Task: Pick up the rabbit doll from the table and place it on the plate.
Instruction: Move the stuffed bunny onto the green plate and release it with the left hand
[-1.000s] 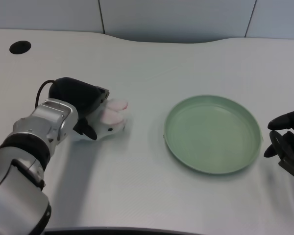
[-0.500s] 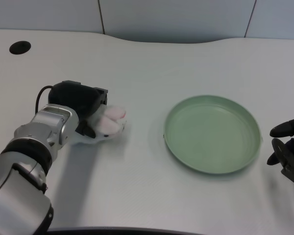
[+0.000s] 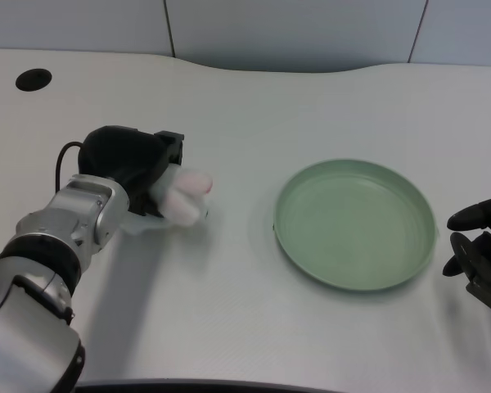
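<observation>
A white rabbit doll with pink ears (image 3: 184, 196) shows at the left of the table, its ears pointing right. My left hand (image 3: 135, 164) reaches the doll from the side and grips it; most of the doll's body is hidden under the black hand. Whether the doll still touches the table I cannot tell. The green plate (image 3: 303, 246) lies empty to the right, a short gap away from the doll.
My right hand (image 3: 479, 246) waits at the picture's right edge, just beyond the plate. A round black hole (image 3: 33, 79) sits in the table's far left corner. A grey wall runs along the table's back edge.
My left hand has closed tighter over the doll and turned slightly; the doll's ears still stick out to the right of the hand. The right hand shifted a little at the edge.
</observation>
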Tool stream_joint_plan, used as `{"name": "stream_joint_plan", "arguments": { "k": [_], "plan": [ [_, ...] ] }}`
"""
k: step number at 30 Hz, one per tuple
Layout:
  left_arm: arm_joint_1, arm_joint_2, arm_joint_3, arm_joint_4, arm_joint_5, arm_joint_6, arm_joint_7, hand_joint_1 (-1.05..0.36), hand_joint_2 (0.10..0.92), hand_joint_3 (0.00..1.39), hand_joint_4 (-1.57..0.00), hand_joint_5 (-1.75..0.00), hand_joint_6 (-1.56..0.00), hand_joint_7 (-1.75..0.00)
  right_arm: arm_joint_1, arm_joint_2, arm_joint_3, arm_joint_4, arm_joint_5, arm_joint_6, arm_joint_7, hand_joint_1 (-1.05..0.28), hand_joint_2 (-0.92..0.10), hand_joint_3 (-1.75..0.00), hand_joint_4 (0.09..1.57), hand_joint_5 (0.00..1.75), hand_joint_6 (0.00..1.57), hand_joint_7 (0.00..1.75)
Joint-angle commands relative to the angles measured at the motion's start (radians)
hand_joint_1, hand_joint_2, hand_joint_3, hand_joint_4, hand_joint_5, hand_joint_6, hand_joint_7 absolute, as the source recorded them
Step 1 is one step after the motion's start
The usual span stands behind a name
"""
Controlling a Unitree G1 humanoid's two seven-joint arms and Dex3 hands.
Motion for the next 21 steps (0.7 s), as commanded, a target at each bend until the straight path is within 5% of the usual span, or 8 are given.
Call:
{"name": "stream_joint_plan", "arguments": {
  "k": [1, 7, 9, 11, 14, 17, 21],
  "plan": [
    [-0.034, 0.01, 0.034, -0.001, -0.029, 0.01, -0.009, -0.15, 0.917, 0.12, -0.73, -1.75, -0.51, -1.75, -0.018, -0.011, 0.002, 0.034, -0.025, -0.034, -0.009, -0.3, -0.92, -0.52, 0.37, 1.75, 0.21, 1.67],
    [-0.063, 0.003, 0.056, -0.008, -0.046, -0.014, -0.009, -0.13, 0.921, 0.09, -0.7, -1.75, -0.51, -1.75, -0.031, -0.011, 0.003, 0.049, -0.038, -0.04, -0.007, -0.31, -0.92, -0.52, 0.38, 1.75, 0.21, 1.66],
    [-0.096, -0.007, 0.066, -0.019, -0.06, -0.059, -0.032, -0.1, 0.902, 0.08, -0.74, -1.75, -0.53, -1.75, -0.046, -0.003, -0.001, 0.071, -0.024, -0.046, 0.001, -0.3, -0.92, -0.51, 0.39, 1.75, 0.21, 1.65],
    [-0.117, -0.017, 0.079, -0.026, -0.073, -0.083, -0.053, -0.09, 0.892, 0.07, -0.77, -1.75, -0.55, -1.75, -0.054, -0.002, 0.001, 0.085, -0.024, -0.055, 0.003, -0.3, -0.92, -0.51, 0.39, 1.75, 0.21, 1.65],
    [-0.133, -0.027, 0.088, -0.031, -0.082, -0.103, -0.068, -0.09, 0.865, 0.05, -0.78, -1.75, -0.57, -1.75, -0.053, 0.002, 0.001, 0.075, -0.017, -0.042, 0.004, -0.3, -0.92, -0.51, 0.38, 1.75, 0.21, 1.64],
    [-0.171, -0.068, 0.088, -0.045, -0.087, -0.119, -0.086, -0.12, 0.856, 0.04, -0.74, -1.75, -0.62, -1.64, -0.055, 0.004, 0.011, 0.06, -0.036, -0.016, -0.021, -0.29, -0.92, -0.5, 0.37, 1.75, 0.21, 1.63],
    [-0.19, -0.117, 0.089, -0.052, -0.09, -0.143, -0.08, -0.09, 0.881, 0.04, -0.81, -1.75, -0.58, -1.74, -0.058, 0.01, 0.01, 0.07, -0.021, -0.022, -0.013, -0.29, -0.92, -0.5, 0.38, 1.75, 0.22, 1.63]
  ]
}}
